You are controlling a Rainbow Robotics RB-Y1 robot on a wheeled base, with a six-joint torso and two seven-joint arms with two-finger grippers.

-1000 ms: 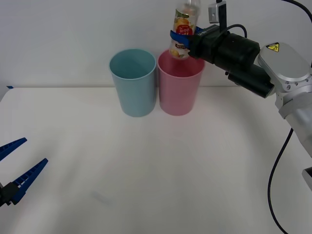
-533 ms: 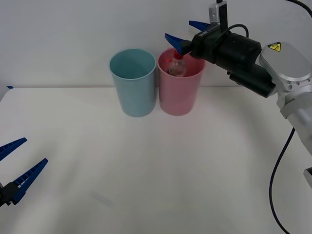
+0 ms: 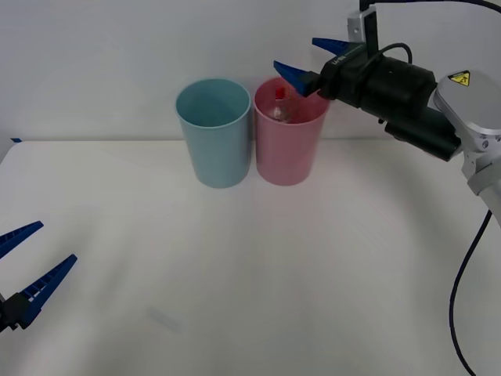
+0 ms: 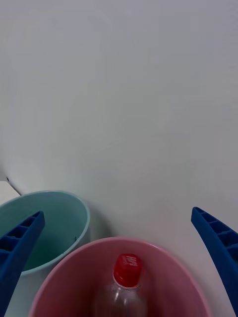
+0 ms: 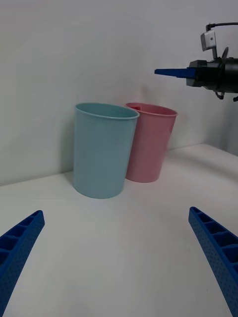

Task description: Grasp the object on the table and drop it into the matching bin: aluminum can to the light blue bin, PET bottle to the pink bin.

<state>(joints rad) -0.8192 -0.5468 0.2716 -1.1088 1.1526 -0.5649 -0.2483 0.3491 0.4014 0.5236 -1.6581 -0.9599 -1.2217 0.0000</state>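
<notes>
Dropped from my right fingers (image 3: 313, 58), the PET bottle (image 3: 280, 107) now stands inside the pink bin (image 3: 289, 149). They're spread wide above its rim; I should lift straight away. Left fingers (image 3: 31, 274) wait spread over the desk (image 3: 258, 266).

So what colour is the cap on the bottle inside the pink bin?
Red. The cap of the bottle in the pink bin shows best in the right wrist view.

One tall round light blue plastic bin (image 3: 214, 131) and one tall round pink plastic bin (image 3: 290, 149) stand on one white tabletop (image 3: 258, 266). One small clear red-capped plastic bottle (image 3: 279, 106) is present. Two blue-fingered grippers: right gripper (image 3: 311, 59), left gripper (image 3: 35, 258).
</notes>
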